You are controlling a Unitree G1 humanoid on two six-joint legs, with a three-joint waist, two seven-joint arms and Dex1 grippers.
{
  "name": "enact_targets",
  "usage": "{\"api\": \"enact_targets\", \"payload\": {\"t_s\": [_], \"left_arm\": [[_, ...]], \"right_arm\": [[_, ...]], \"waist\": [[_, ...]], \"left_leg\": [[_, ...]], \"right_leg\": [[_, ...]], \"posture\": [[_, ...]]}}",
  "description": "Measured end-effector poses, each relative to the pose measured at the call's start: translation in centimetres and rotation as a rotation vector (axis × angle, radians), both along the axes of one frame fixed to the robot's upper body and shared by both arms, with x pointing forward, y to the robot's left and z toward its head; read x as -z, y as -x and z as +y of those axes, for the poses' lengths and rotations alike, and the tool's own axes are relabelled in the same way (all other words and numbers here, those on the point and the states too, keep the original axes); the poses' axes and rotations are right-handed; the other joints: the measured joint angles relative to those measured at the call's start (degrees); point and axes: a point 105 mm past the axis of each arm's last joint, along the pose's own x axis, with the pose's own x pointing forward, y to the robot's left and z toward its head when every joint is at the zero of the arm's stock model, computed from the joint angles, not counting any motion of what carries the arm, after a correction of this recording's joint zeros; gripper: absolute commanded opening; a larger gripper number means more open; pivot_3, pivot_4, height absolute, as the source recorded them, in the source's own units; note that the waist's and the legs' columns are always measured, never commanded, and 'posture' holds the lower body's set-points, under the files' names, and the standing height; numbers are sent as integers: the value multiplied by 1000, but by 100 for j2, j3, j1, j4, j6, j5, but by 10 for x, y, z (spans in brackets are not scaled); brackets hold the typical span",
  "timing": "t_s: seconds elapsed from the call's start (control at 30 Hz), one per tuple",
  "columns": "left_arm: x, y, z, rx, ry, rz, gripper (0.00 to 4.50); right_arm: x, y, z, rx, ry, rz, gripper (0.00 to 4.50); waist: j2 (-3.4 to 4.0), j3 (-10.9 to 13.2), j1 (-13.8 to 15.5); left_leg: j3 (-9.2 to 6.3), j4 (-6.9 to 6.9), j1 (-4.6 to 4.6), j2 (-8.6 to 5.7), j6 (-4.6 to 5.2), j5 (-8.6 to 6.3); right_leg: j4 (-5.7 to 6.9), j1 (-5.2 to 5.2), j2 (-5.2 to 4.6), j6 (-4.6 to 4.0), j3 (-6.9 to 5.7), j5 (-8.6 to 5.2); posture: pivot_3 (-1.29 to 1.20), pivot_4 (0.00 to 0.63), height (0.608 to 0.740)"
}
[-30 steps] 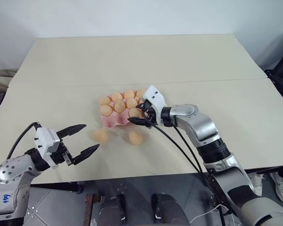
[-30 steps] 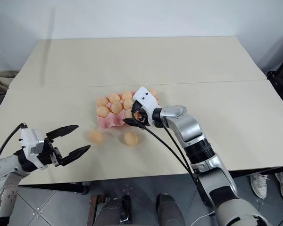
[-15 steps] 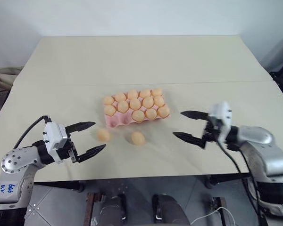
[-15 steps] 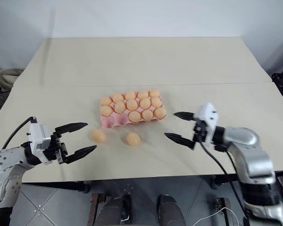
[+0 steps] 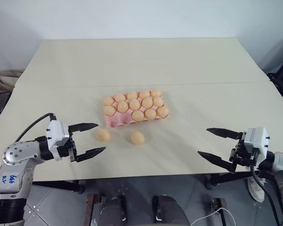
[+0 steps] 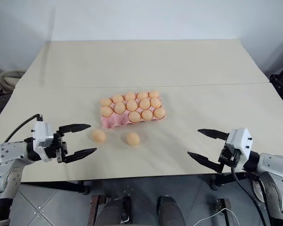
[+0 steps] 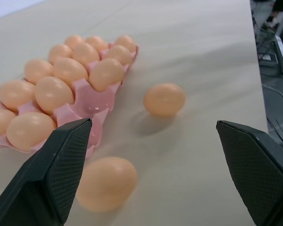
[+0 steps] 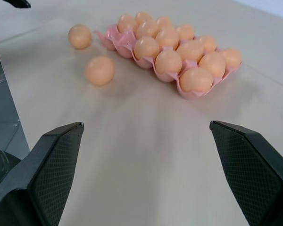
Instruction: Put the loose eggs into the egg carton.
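right gripper (image 5: 221, 146): pulled off the egg carton (image 5: 114, 121) out to 4 o'clock, jaws released, empty
left gripper (image 5: 92, 140): jaws released
loose eggs (image 5: 137, 137): two, unmoved on bench (image 5: 179, 84)

- Blue handwritten marks are showing on the left arm's (image 5: 12, 178) grey casing; they cannot be read for sure.
- Nothing else is bearing any legible text.

Our silver-grey jointed arms, white wrist blocks, left gripper (image 5: 87, 140) and right gripper (image 5: 216, 147) with black textured tapering fingers (image 7: 61, 165), black cables, blue handwritten forearm marks
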Motion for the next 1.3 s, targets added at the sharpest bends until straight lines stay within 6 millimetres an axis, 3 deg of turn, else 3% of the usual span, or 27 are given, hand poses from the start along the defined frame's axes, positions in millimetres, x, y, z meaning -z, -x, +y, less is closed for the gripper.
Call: {"api": "enact_targets", "payload": {"t_s": [0.17, 0.57, 0.73, 0.93, 1.17, 1.3], "left_arm": [[7, 1, -6, 41, -18, 48, 4500], [7, -19, -67, 177, -29, 56, 4500], [27, -29, -102, 250, -91, 73, 4500], [41, -47, -120, 246, -129, 54, 4500], [61, -52, -130, 232, -130, 94, 4500], [65, -53, -131, 227, -129, 106, 3611]], "right_arm": [[-19, 11, -4, -39, -54, -74, 4474], [-14, 17, 0, -38, -31, -40, 4474], [-17, 18, 7, -40, -36, -53, 4474], [-21, 21, 13, -33, -51, -63, 4474], [-23, 22, 15, -1, -85, -73, 4474], [-24, 22, 16, 4, -88, -79, 4500]], "waist": [[0, 0, 52], [0, 0, 128], [0, 0, 125], [0, 0, 144], [-1, 0, 139], [-1, 0, 135]], "left_leg": [[-3, -12, 0, 1, -3, -3], [-5, -6, 4, -4, 17, 8], [-5, 3, 6, -5, 30, 16], [-11, 14, 4, -5, 34, 16], [-11, 29, 2, -5, 38, 14], [-12, 41, 2, -4, 38, 13]], "right_leg": [[-15, 2, 1, 2, -5, 1], [-18, 16, 2, 10, -7, 5], [-17, 21, 7, 17, -7, 9], [-15, 25, 8, 22, -11, 12], [-6, 27, 8, 27, -11, 14], [5, 28, 7, 27, -10, 14]], "posture": [[0, 150, 740], [0, 150, 740], [0, 150, 740], [0, 150, 740], [0, 150, 740], [0, 150, 740]]}}
